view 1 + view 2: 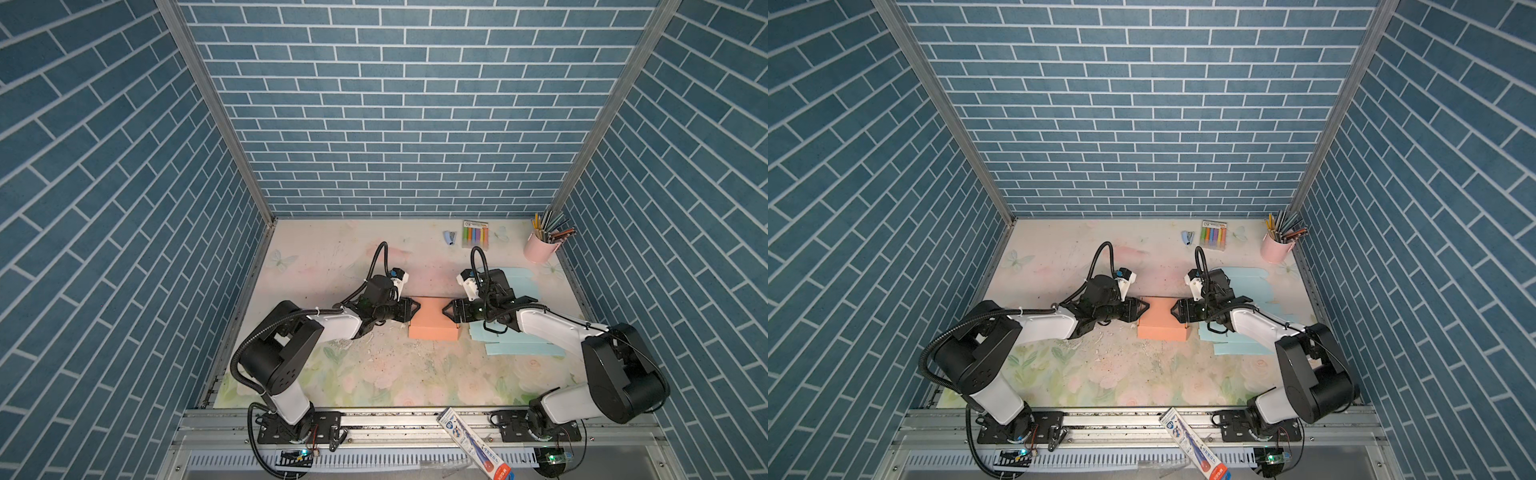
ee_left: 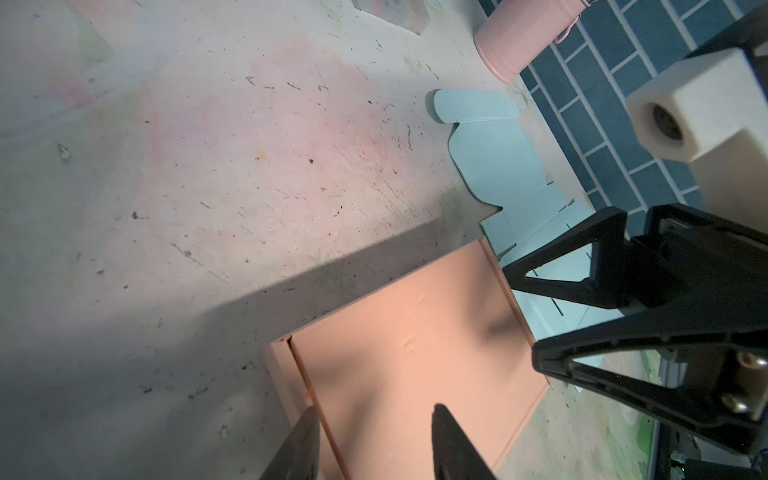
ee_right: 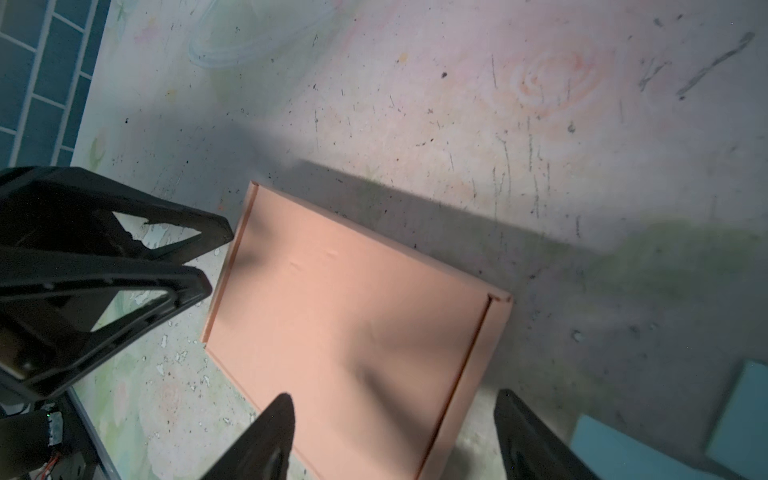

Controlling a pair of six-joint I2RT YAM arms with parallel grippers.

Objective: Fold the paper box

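Left wrist view: the box (image 2: 415, 353) lies closed, just beside the blue sheets (image 2: 494, 166). Left gripper (image 2: 374, 409) stands half open over one end of the box, right gripper (image 3: 395, 395) wide open over the other; neither holds anything. Press both ends down evenly, so the box does not slide.
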